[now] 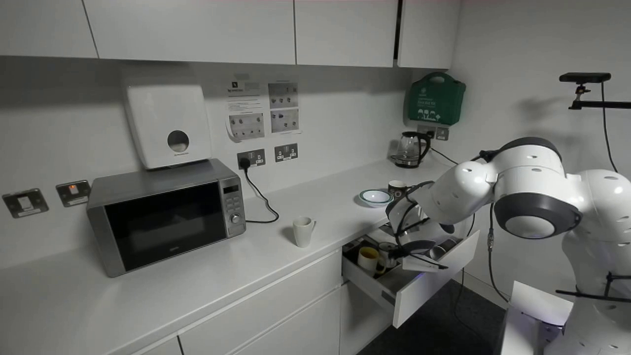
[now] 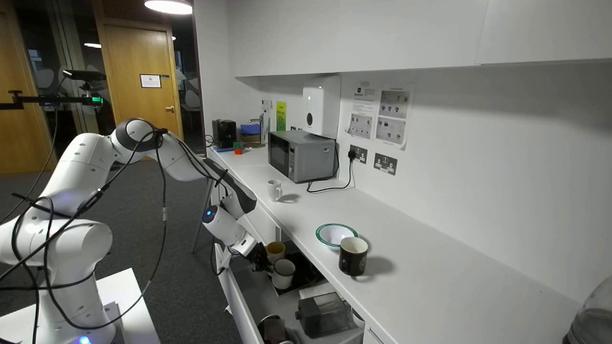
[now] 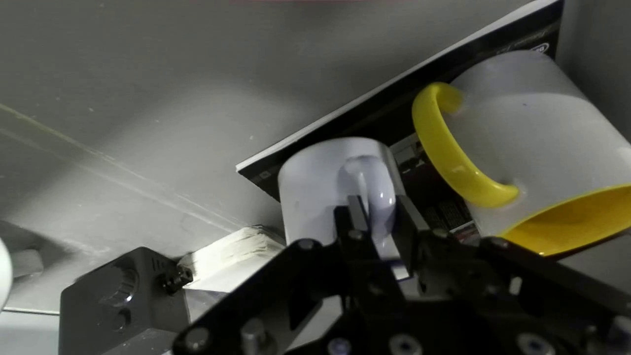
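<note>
My gripper (image 3: 379, 209) reaches down into an open drawer (image 1: 438, 276). In the wrist view its two fingers stand close on either side of the handle of a white mug (image 3: 310, 182) and are opening. The mug also shows in an exterior view (image 2: 283, 274), where the dark gripper (image 2: 260, 258) is at its side. Beside it lies a white mug with yellow handle and inside (image 3: 532, 123), apart from the fingers; it shows in both exterior views (image 1: 368, 259) (image 2: 276, 252). Both mugs are over a dark printed sheet or box (image 3: 384, 116).
A dark device (image 3: 123, 301) and a white paper stack (image 3: 236, 256) are in the drawer. On the counter (image 2: 430, 267) stand a green-rimmed bowl (image 2: 336, 234), a black mug (image 2: 353, 256), a small white mug (image 1: 303, 231), a microwave (image 1: 167, 212) and a glass kettle (image 1: 410, 148).
</note>
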Robot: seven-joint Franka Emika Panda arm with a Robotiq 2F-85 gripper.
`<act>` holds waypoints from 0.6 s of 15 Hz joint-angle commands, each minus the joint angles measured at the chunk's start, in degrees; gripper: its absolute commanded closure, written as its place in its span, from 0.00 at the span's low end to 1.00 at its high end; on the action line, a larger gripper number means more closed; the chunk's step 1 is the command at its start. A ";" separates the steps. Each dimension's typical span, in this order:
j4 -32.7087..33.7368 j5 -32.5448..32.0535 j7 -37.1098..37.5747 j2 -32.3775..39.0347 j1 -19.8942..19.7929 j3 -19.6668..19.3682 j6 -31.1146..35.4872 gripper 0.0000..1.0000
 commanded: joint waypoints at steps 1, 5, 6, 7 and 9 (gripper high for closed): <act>0.13 0.13 0.11 -0.51 -0.70 -0.37 -1.32 0.45; 0.13 -0.17 0.25 -0.79 -1.01 -0.22 -1.14 0.17; 0.12 -0.33 0.27 -0.91 -1.15 -0.17 -1.11 0.08; 0.04 -0.50 0.25 -1.14 -1.25 -0.22 -1.07 0.02; -0.33 -0.87 -0.08 -1.85 -1.18 -0.73 -1.07 0.00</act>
